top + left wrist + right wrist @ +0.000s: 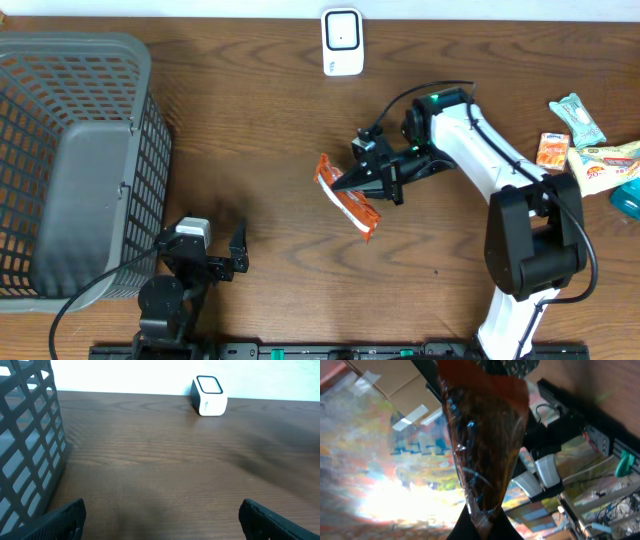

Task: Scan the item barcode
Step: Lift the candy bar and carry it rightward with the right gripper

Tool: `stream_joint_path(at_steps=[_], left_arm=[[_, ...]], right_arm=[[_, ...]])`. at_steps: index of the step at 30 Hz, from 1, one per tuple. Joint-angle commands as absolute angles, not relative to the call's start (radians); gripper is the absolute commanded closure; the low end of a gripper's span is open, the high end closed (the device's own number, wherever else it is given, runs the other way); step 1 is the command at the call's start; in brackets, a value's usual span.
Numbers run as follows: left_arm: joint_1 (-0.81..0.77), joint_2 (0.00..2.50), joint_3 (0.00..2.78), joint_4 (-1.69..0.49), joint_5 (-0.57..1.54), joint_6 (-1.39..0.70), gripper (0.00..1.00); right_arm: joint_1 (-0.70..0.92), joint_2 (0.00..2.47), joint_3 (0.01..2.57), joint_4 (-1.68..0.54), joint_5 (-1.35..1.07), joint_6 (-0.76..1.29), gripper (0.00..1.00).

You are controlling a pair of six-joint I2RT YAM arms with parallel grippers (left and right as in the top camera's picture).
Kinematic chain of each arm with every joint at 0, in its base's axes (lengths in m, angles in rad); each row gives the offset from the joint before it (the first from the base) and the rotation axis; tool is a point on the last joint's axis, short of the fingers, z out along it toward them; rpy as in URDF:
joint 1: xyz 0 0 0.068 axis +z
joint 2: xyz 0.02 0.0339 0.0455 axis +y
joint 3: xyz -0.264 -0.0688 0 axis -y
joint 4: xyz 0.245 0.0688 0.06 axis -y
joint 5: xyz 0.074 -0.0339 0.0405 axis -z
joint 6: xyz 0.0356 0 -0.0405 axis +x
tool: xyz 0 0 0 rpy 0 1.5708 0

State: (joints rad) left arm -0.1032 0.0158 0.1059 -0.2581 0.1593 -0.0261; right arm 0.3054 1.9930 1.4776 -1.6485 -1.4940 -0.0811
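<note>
Your right claw [345,181] pinches the orange plastic packet [355,207] over the middle of the wooden worktop [260,130], nearer than the white box-shaped scanner [342,41]. Your left claw [240,250] is spread wide beside the grey mesh basket [150,170].

No text can be read anywhere. The white scanner [342,41] at 12 o'clock bears a small dark mark, too small to make out. The snack packets [598,166] at 3 o'clock and the orange packet [349,197] near the centre show printing, all of it blurred.
</note>
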Motion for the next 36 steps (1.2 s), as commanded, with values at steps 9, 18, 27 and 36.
stream_joint_path(at_steps=[9, 18, 27, 36], left_arm=[[-0.108, 0.010, 0.084, -0.268, 0.172, -0.028, 0.02], [-0.108, 0.010, 0.084, -0.268, 0.172, -0.028, 0.02], [-0.108, 0.010, 0.084, -0.268, 0.172, -0.028, 0.02], [-0.108, 0.010, 0.084, -0.268, 0.172, -0.028, 0.02]], right_arm=[[0.215, 1.988, 1.477, -1.684, -1.419, -0.218, 0.99], [0.205, 1.988, 1.477, -1.676, -1.419, -0.218, 0.99], [0.189, 1.988, 1.477, -1.517, -1.483, -0.213, 0.99], [0.187, 1.988, 1.477, -1.329, -1.498, -0.214, 0.99]])
